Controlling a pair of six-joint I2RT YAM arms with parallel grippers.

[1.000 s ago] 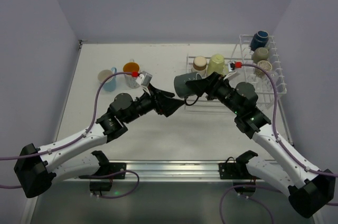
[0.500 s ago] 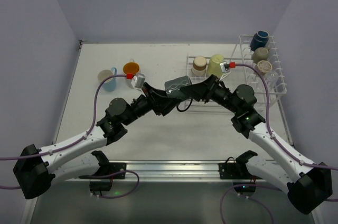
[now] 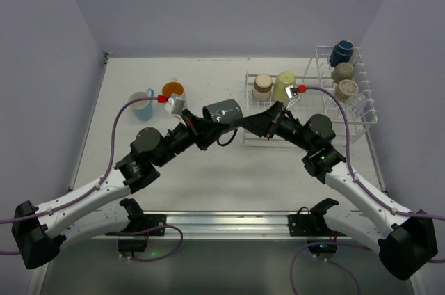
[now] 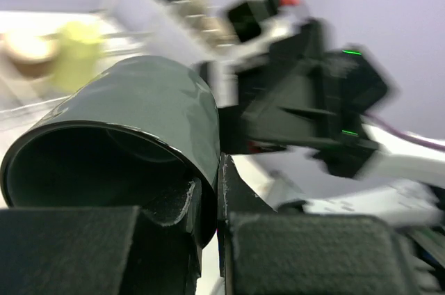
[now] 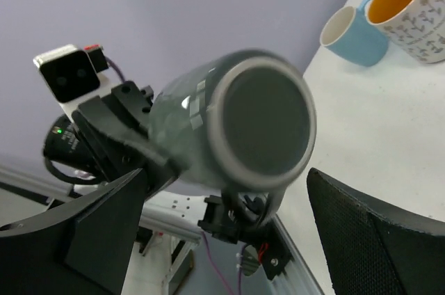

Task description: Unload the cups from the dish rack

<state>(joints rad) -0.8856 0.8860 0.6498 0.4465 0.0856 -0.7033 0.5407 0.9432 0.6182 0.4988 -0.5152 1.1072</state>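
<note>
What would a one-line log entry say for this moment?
left gripper: shut on black cup rim, cup midair | right gripper: open, clear of cup | dish rack: more cups inside

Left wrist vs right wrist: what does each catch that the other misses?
Left wrist only: the dark cup's open mouth, the left end effector pinching its rim, and the blurred dish rack with a pale green cup behind. Right wrist only: that cup's base, the right end effector open, and a light blue cup beside an orange-lined cup on the table. Shared: the dark cup, held by the left end effector.
</note>
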